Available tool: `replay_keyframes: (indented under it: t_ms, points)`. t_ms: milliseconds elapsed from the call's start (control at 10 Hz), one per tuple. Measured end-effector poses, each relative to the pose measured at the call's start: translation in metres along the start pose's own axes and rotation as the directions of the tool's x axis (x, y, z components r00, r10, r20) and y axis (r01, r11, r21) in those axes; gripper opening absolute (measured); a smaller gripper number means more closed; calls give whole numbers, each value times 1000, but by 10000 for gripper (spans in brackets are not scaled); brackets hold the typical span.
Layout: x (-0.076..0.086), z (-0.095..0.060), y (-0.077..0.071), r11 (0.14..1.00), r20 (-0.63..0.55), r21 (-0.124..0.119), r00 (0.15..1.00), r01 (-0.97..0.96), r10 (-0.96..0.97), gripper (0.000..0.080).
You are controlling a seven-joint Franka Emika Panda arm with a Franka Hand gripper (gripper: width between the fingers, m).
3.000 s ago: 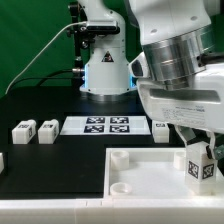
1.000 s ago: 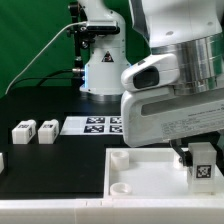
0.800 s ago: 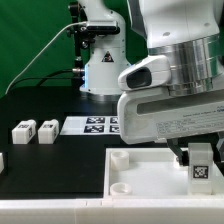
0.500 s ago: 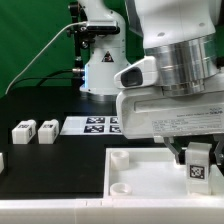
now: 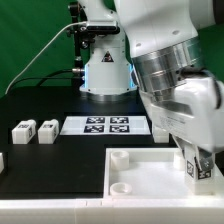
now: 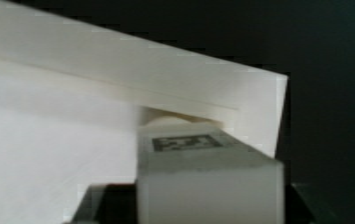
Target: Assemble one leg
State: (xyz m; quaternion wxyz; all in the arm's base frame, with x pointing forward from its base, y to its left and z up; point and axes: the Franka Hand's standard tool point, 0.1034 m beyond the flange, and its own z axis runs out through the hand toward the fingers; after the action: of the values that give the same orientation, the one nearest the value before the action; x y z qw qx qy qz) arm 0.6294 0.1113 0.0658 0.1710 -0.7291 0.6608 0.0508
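My gripper [image 5: 200, 160] is shut on a white leg [image 5: 199, 168] with a black-and-white marker on its face. It holds the leg upright over the near corner of the large white tray-like piece [image 5: 140, 172] at the exterior view's right. In the wrist view the leg [image 6: 206, 165] fills the space between my dark fingers [image 6: 113, 203], its far end at the tray's corner [image 6: 192, 95]. Whether the leg's end touches the corner socket I cannot tell. Two more legs [image 5: 23, 131] [image 5: 47, 131] lie on the black table at the exterior view's left.
The marker board [image 5: 105, 125] lies flat behind the tray. The arm's white base [image 5: 105, 70] stands at the back. Another white part [image 5: 1, 161] shows at the exterior view's left edge. A black cable [image 5: 40, 55] runs across the green backdrop.
My wrist has turned about the upright leg, so the gripper body now faces another way. The leg stays at the tray's corner and is still held.
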Motion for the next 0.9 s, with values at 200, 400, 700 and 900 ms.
replay_keyframes:
  t_ms: [200, 400, 700, 900]
  points:
    - [0, 0, 1, 997, 1, -2, 997, 77, -77, 488]
    - [-1, 1, 2, 982, 1, -14, 982, 189, -189, 595]
    - [-14, -1, 3, 696, 45, -123, 704, 708, -708, 646]
    - [-11, -1, 3, 545, 63, -108, 553, 831, -831, 649]
